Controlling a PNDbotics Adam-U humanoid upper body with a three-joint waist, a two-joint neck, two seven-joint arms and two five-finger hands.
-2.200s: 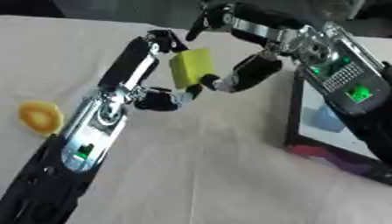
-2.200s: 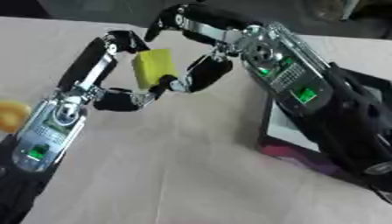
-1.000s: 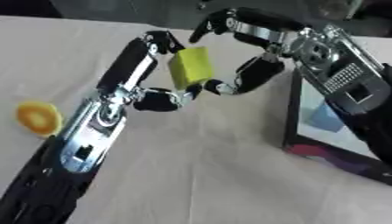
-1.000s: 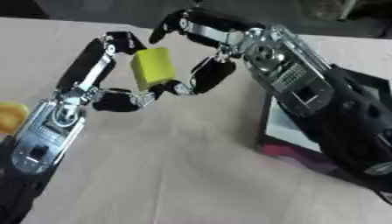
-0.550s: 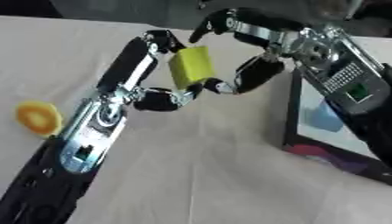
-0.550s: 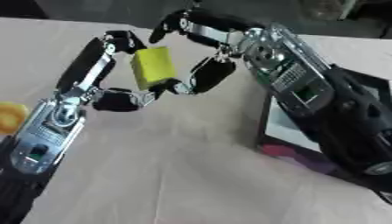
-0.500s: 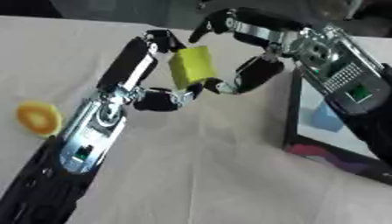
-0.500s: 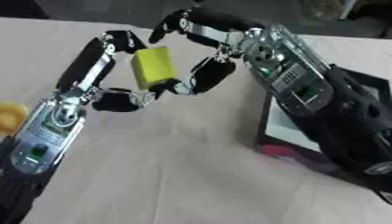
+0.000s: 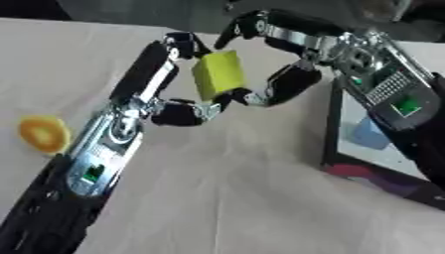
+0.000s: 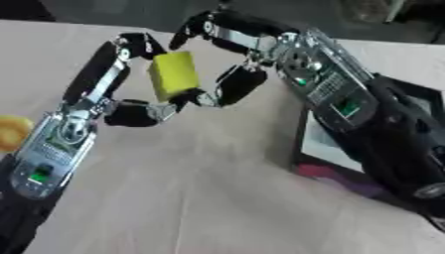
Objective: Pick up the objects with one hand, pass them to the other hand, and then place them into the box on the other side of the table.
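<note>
Above the bench [image 9: 260, 198], a yellow block [image 9: 217, 75] hangs between both hands. The left robot hand [image 9: 178, 106] curls its fingers and thumb around the block from the left and below. The right robot hand [image 9: 274, 87] curls around it from the right and above. The block looks soft and boxy. A round orange thing [image 9: 43, 134] lies on the pale cloth at the left. A dark box [image 9: 382, 149] sits at the right.

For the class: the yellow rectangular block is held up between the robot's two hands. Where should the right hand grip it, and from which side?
Judging by its pose, grip the yellow rectangular block across its top and bottom edges from its right side: the left hand occupies the left, and the right hand already brackets those edges.
</note>
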